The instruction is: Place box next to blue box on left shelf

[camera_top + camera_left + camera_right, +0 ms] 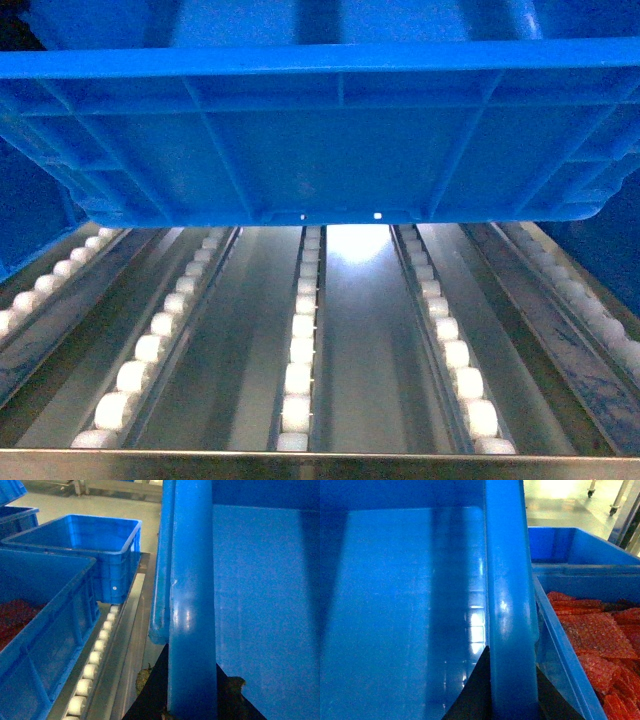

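In the left wrist view, the left gripper [192,711] is clamped on the thick rolled rim of the blue crate [260,605], its dark fingers [150,690] flanking the rim at the bottom of the frame. The right wrist view shows the same on the other side: the right gripper [512,707] grips the crate's rim, one dark finger [475,690] inside the wall and the other outside.

Held by both arms, the crate hangs in the air above the left shelf [330,462]. In the head view its ribbed side wall and interior fill the upper half, clear of the white rollers [298,378] that run in parallel tracks away from the shelf's steel front edge. The crate's interior looks bare in both wrist views.

Just to the left of the held crate, a blue box of red material [35,645] sits on a roller track, and farther back an open blue box [85,545] stands behind it. To the right, another blue box holding red bubble wrap [600,645] sits just beside the crate, with one more blue box [570,545] behind that.
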`<state>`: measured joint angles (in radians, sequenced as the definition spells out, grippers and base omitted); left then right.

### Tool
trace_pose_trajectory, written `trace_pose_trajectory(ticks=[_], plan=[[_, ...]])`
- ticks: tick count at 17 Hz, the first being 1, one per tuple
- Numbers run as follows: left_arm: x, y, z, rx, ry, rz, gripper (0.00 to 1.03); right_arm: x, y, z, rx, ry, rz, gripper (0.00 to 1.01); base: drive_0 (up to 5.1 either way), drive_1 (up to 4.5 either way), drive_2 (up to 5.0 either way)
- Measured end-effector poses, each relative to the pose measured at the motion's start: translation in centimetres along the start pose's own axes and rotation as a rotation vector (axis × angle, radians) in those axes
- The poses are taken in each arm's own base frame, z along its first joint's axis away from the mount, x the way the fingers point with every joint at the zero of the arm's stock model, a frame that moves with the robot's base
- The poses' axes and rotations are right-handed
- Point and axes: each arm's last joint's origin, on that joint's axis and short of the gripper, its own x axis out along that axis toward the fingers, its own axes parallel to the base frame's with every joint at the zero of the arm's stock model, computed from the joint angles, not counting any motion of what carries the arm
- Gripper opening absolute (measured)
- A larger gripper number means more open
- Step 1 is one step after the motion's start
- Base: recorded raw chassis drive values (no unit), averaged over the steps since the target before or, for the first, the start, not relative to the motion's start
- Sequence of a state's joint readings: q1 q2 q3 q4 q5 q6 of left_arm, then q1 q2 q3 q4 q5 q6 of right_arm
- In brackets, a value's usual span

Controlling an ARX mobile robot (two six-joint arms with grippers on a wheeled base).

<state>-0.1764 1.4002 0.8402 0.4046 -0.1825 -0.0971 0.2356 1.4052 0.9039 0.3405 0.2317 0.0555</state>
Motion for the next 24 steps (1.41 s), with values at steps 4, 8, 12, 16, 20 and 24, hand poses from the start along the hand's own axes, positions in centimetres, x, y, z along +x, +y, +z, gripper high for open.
trace_pose_trajectory(ticks=[4,8,12,16,20,24], plan=[[0.00,0.00,0.00,0.000,0.000,0.000,0.08,0.00,-0.01,0.00,0.000,0.000,0.000,0.09,0.0,0.00,0.0],[0.00,0.00,0.00,0.000,0.000,0.000,0.08,0.00,-0.01,0.00,0.000,0.000,0.000,0.09,0.0,0.00,0.0],[0.00,0.00,0.00,0.000,0.000,0.000,0.08,0.00,-0.01,0.00,0.000,0.000,0.000,0.09,0.0,0.00,0.0],[0.00,0.00,0.00,0.000,0.000,0.000,0.08,0.00,0.00,0.00,0.000,0.000,0.000,0.09,0.0,0.00,0.0],[0.00,0.00,0.00,0.000,0.000,0.000,0.08,0.00,0.00,0.00,0.000,0.000,0.000,0.09,0.0,0.00,0.0],[0.00,0.00,0.03,0.005,-0.003,0.000,0.08,0.01,-0.04,-0.09,-0.005,0.021,-0.013,0.09,0.0,0.00,0.0]])
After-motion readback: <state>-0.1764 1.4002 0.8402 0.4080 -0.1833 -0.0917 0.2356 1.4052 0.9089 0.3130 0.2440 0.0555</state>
